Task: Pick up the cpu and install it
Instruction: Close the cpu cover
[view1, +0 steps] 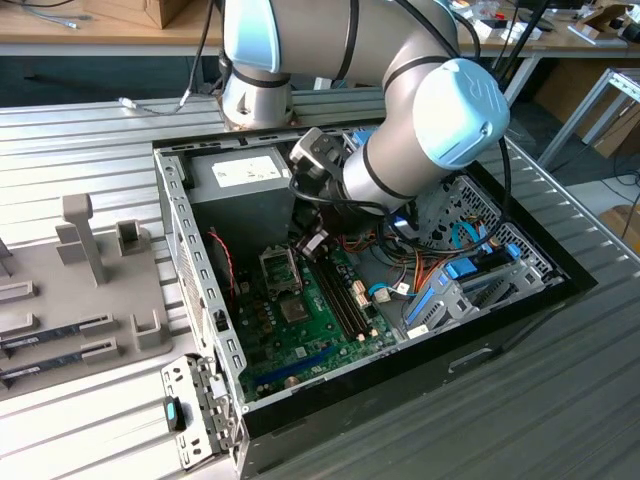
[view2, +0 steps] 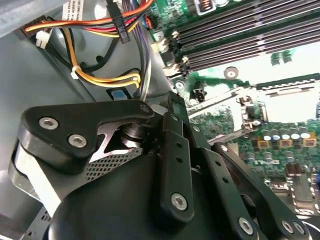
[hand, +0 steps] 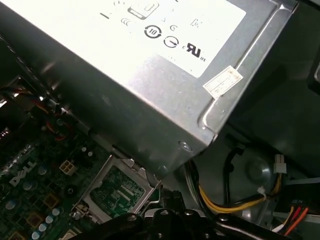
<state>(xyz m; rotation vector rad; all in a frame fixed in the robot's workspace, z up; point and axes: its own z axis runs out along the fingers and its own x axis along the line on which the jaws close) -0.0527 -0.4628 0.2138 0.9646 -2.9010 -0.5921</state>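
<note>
My gripper (view1: 312, 245) hangs low inside the open computer case, just above the green motherboard (view1: 320, 325) and right beside the dark metal socket frame (view1: 280, 268). In the first wrist view the socket frame (hand: 117, 192) stands with its lid raised, green board showing inside it, and the gripper's black body (hand: 170, 215) sits close to it. In the second wrist view the gripper's black linkage (view2: 182, 107) covers the foreground, with the socket frame (view2: 280, 100) just beyond it. The cpu is hidden from me; a small pale patch at the gripper's tip in the exterior view is too unclear to name.
The silver power supply (view1: 245, 175) looms close over the socket (hand: 125, 60). Coloured cable bundles (view2: 100, 25) hang by the gripper. Memory slots (view1: 345, 295) run beside the socket. The case's metal wall (view1: 190, 260) stands on the exterior view's left, with a grey fixture tray (view1: 90, 300) beyond it.
</note>
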